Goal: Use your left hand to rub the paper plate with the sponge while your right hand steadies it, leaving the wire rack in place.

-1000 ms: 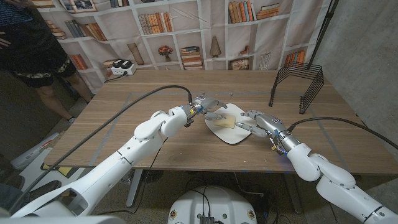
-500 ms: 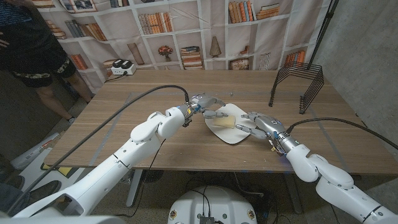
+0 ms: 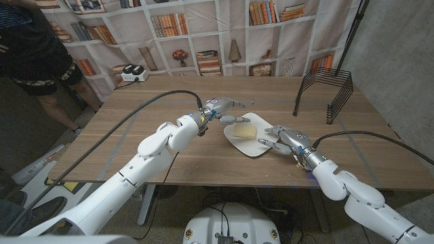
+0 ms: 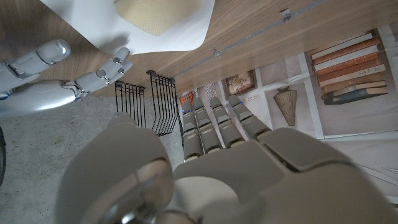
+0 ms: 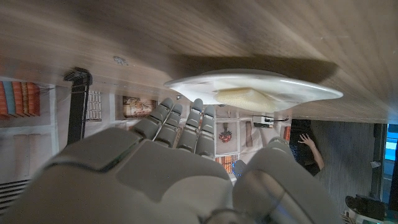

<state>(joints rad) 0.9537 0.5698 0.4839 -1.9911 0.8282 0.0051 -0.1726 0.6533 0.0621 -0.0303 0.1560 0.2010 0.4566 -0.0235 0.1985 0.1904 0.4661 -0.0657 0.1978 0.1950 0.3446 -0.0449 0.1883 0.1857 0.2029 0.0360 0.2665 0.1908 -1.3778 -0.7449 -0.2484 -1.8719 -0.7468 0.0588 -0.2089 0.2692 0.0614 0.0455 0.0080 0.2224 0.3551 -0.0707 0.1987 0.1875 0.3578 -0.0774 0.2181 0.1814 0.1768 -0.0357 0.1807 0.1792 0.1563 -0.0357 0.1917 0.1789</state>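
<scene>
Person: stands at the far left behind the table [image 3: 169, 152], dark clothes [image 3: 34, 47], one bare leg showing by the table's corner.
Charger-like white box: sits on the table top at its far left corner [image 3: 132, 73], well apart from the task things.
Left arm: comes in from the lower left, a black cable [image 3: 129, 122] looping over it up to the wrist.
Left hand: [image 3: 220, 108] hovers just left of the plate's far rim, fingers loosely spread and reaching toward the sponge; it holds nothing. In the left wrist view its fingers [image 4: 214, 124] stretch out straight, side by side, with nothing between them.
Sponge: pale yellow block [image 3: 243, 130] lying on the plate's far half, near the left fingertips but not gripped; whether a fingertip touches it I cannot tell. It also shows at [image 4: 155, 9] and [image 5: 239, 96].
Paper plate: white, lying on the table's middle [image 3: 249, 146], between the two hands; its rim shows at [image 4: 180, 37] and, seen edge-on, at [image 5: 298, 90].
Right hand: [image 3: 281, 137] at the plate's right rim, fingers spread, fingertips resting on or at the edge; it grips nothing. From the right wrist its fingers [image 5: 186, 124] point at the plate, apart.
Wire rack: black, upright [image 3: 325, 91] near the table's far right corner, well apart from the plate; also seen at [image 4: 146, 102].
</scene>
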